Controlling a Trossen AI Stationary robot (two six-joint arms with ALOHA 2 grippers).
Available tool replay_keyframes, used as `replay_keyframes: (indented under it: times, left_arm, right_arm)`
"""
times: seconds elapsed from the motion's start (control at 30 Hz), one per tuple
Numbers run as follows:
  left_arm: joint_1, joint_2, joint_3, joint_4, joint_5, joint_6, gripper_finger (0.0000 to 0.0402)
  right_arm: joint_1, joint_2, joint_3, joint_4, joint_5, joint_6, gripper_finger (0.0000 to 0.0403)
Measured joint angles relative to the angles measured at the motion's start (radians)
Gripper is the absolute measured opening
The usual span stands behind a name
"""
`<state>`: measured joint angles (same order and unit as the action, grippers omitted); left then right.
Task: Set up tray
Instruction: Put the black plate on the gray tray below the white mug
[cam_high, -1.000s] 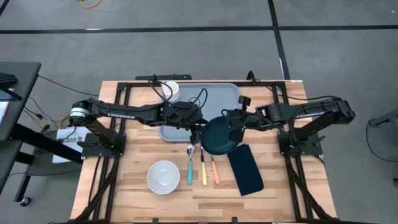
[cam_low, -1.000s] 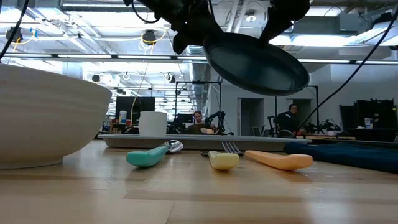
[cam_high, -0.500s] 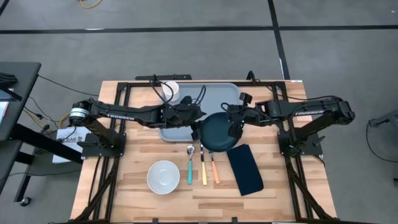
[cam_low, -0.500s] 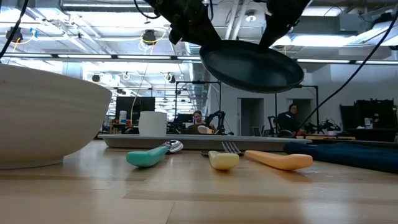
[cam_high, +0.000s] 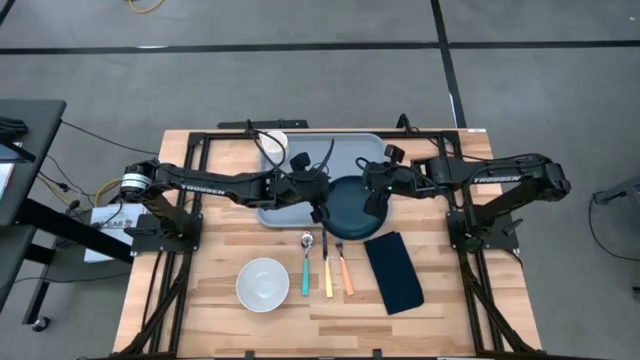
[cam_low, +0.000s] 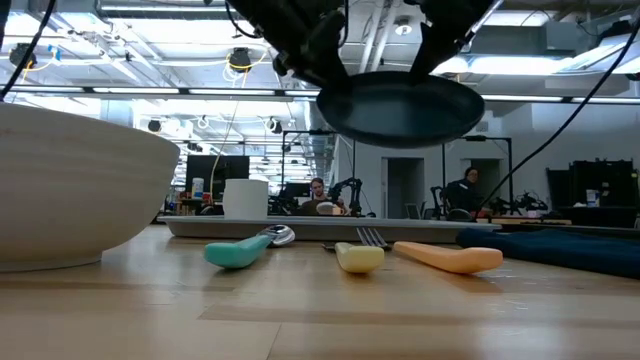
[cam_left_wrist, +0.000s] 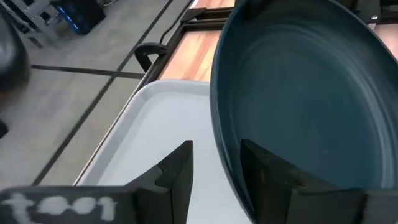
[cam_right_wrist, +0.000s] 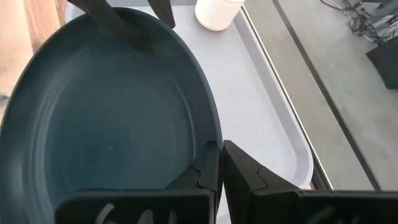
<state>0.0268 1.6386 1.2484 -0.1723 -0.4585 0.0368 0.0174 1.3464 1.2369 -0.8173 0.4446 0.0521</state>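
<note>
Dark blue, the plate (cam_high: 347, 209) hangs in the air over the near edge of the tray (cam_high: 350, 152), which lies at the table's far edge. The left gripper (cam_high: 317, 207) is part open at its left rim and the right gripper (cam_high: 372, 203) pinches its right rim, probably to keep it level. The plate hides much of the tray's floor.

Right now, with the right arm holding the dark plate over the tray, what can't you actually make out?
- High view: much of the light grey-blue plastic tray is hidden under the arms and the dark navy round plate.
- Low view: the tray's floor is hidden behind its edge-on rim.
- Left wrist view: whether the left gripper touches the plate's rim is unclear.
</note>
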Motion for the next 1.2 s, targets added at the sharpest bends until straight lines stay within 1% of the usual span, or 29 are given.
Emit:
replay_keyframes:
  times: [0.1, 0.2, 0.33, 0.43, 0.47, 0.67, 0.8, 1.07, 1.2]
  left_arm:
    - [0.0, 0.0, 0.0, 0.005, -0.021, 0.004, 0.0121]
    - [-0.003, 0.0, 0.001, 0.008, -0.028, 0.011, 0.0106]
    - [-0.01, 0.0, 0.001, 0.007, -0.018, 0.028, 0.006]
    - [-0.017, 0.0, 0.001, 0.007, -0.039, 0.043, 0.0018]
    - [-0.019, 0.0, 0.001, 0.008, -0.039, 0.043, 0.0011]
    - [-0.02, 0.0, 0.001, 0.0, -0.035, 0.043, 0.0004]
    - [-0.02, -0.001, 0.001, -0.001, -0.033, 0.048, 0.0002]
    - [-0.014, -0.001, 0.002, -0.019, 0.006, 0.057, 0.0]
    - [-0.008, -0.001, 0.03, -0.111, 0.024, 0.059, 0.0]
  right_arm:
    - [0.0, 0.0, 0.0, 0.0, 0.0, 0.0, 0.0003]
    - [0.0, 0.0, 0.0, -0.003, 0.0, 0.002, 0.0003]
    - [0.0, 0.0, 0.001, -0.003, -0.001, 0.002, 0.0003]
    - [0.002, 0.0, 0.001, -0.005, -0.006, 0.007, 0.0003]
    - [0.002, 0.0, 0.001, -0.006, -0.005, 0.008, 0.0003]
    - [0.002, 0.0, 0.001, -0.009, -0.011, 0.003, 0.0014]
    - [0.004, 0.0, 0.001, -0.01, -0.019, -0.013, 0.0038]
    - [0.009, 0.0, 0.001, 0.015, -0.007, -0.015, 0.0113]
    - [0.008, -0.001, 0.001, 0.012, 0.011, -0.032, 0.015]
